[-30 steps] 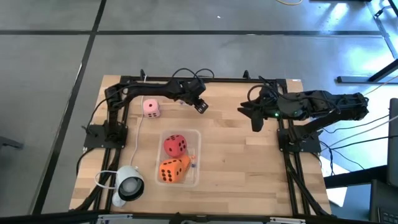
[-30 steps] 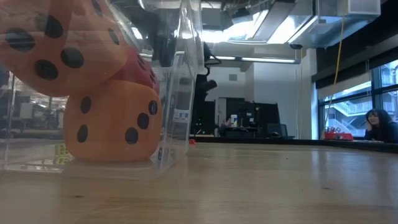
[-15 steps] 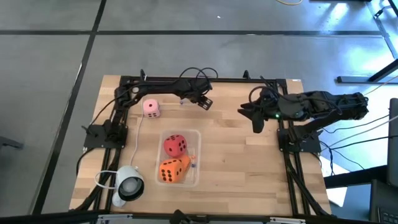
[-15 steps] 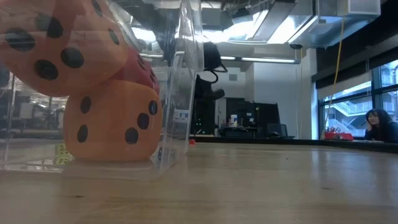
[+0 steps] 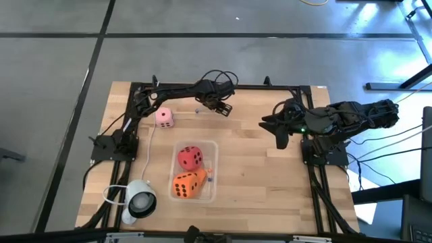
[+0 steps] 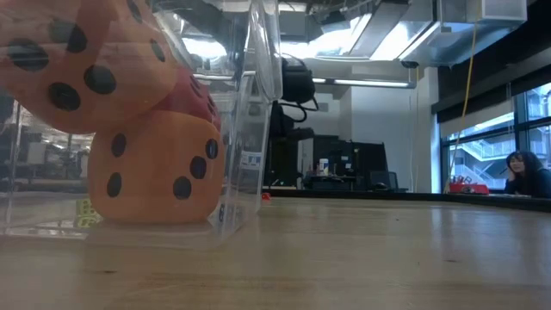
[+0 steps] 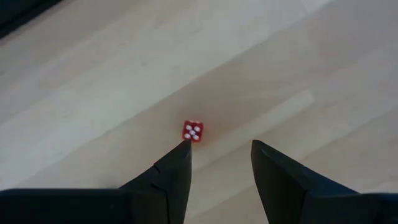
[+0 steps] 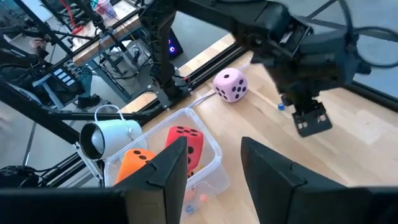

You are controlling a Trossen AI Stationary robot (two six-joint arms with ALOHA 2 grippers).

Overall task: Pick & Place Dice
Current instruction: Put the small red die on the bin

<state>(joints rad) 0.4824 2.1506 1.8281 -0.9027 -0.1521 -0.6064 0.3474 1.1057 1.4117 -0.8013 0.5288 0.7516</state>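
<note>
High view shows the wooden surface (image 5: 263, 169) with a clear plastic container (image 5: 213, 169) near its middle, holding a red die (image 5: 190, 157) and an orange die (image 5: 187, 184); the low view shows two orange dice stacked in it, one over the other, with the red one behind. A pale pink die (image 5: 164, 117) sits on the surface well apart from the container, toward the far left side. The left tool (image 5: 222, 109) hangs over the far middle of the surface; in the left wrist view its fingers (image 7: 174, 171) stand partly apart with nothing between them, and a tiny red die with white pips (image 7: 193, 130) lies on the wood just beyond one fingertip. The right tool (image 5: 281, 137) waits at the right side of the surface, its fingers (image 8: 165, 168) partly apart and empty. A white cylindrical camera (image 5: 138, 200) rests at the near left corner.
</note>
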